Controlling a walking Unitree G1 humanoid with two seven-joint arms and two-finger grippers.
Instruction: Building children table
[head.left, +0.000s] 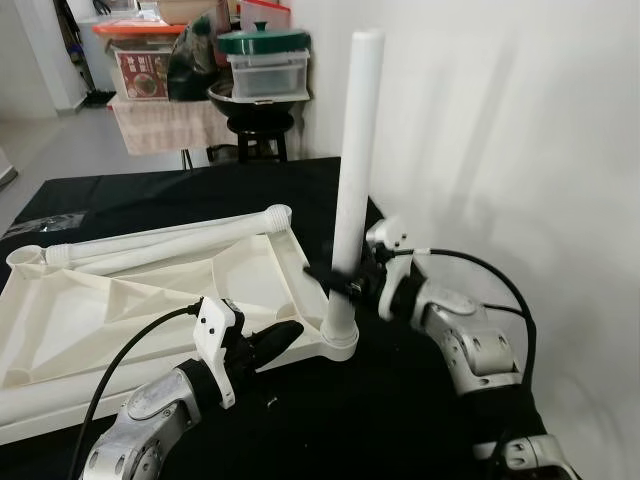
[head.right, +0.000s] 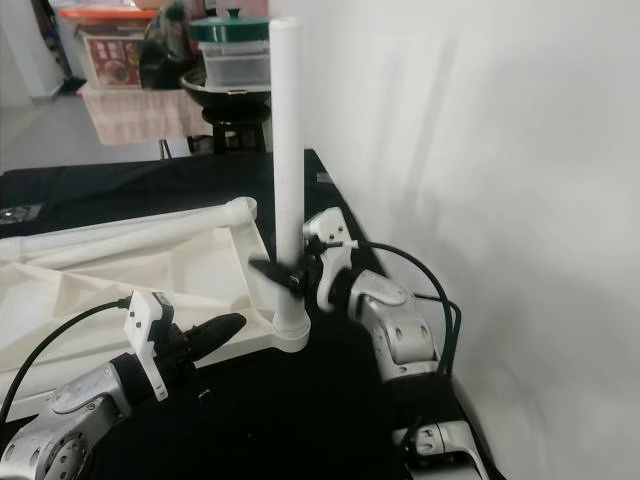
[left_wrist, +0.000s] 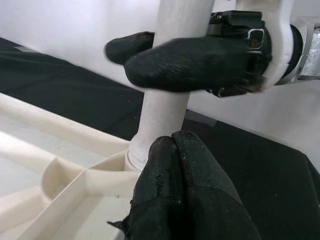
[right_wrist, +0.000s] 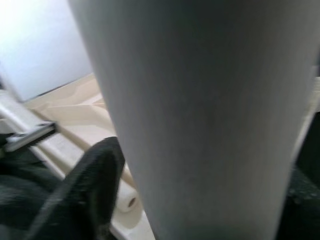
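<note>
Tabletop (head.left: 150, 300) on black cloth (head.left: 400, 420), white wall (head.left: 520, 130)

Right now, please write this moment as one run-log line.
right gripper: shut on upright table leg | left gripper: shut, above tabletop's near edge

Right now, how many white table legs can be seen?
3. One leg stands upright in the tabletop's near corner, held by the right gripper; two lie along its far edge. Others may be hidden.
</note>
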